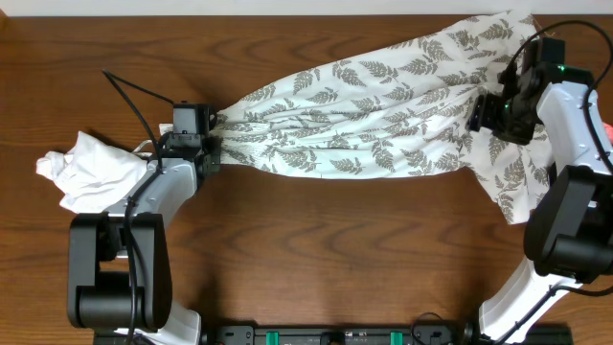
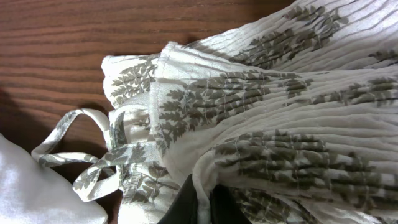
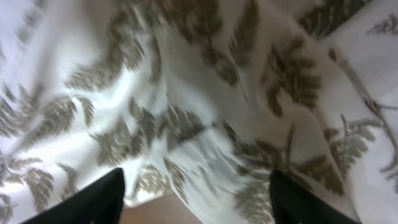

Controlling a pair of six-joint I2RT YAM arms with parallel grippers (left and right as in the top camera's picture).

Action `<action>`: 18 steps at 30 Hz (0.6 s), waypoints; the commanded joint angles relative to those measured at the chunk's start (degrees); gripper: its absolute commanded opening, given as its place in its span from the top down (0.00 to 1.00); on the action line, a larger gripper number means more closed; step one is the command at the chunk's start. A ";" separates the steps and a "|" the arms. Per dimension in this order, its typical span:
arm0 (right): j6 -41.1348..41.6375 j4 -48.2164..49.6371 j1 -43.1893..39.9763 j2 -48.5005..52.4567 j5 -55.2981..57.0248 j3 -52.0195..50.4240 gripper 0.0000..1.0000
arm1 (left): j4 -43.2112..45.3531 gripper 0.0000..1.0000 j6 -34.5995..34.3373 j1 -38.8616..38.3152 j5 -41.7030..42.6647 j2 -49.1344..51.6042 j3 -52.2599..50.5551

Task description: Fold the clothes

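Note:
A cream-white garment printed with grey-green fern leaves (image 1: 374,115) lies stretched across the table from left to upper right. My left gripper (image 1: 215,144) is shut on its bunched left end; in the left wrist view a fold of the fern fabric (image 2: 261,118) is pinched between the dark fingers (image 2: 183,208). My right gripper (image 1: 484,113) hovers over the garment's right part with its jaws wide apart. In the right wrist view the fern cloth (image 3: 205,93) lies below and between the two fingers (image 3: 93,202), not gripped. A plain white garment (image 1: 91,168) lies crumpled at the left.
The wooden table (image 1: 335,249) shows bare in front of the garment. A black cable (image 1: 134,91) runs from the left arm across the wood. A tie strap of the fern garment (image 2: 74,155) loops beside the left fingers.

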 commanded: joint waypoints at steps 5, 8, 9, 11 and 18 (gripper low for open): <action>0.87 -2.82 -0.02 0.11 17.46 1.09 0.20 | -0.33 0.94 -0.50 0.35 -1.36 0.22 1.25; 1.25 -2.93 0.00 0.11 17.55 1.03 0.21 | -0.24 0.94 -0.55 0.35 -1.36 0.22 1.25; 1.25 -2.99 -0.02 0.11 17.59 0.81 0.21 | -0.24 0.94 -0.76 0.35 -1.36 0.22 1.25; 2.34 -3.08 0.00 0.11 18.23 0.02 0.21 | -0.28 0.94 -0.92 0.35 -1.36 0.22 1.25; 2.51 1.57 0.02 0.11 17.46 -8.33 0.28 | -0.24 0.94 -0.92 0.35 -1.36 0.22 1.25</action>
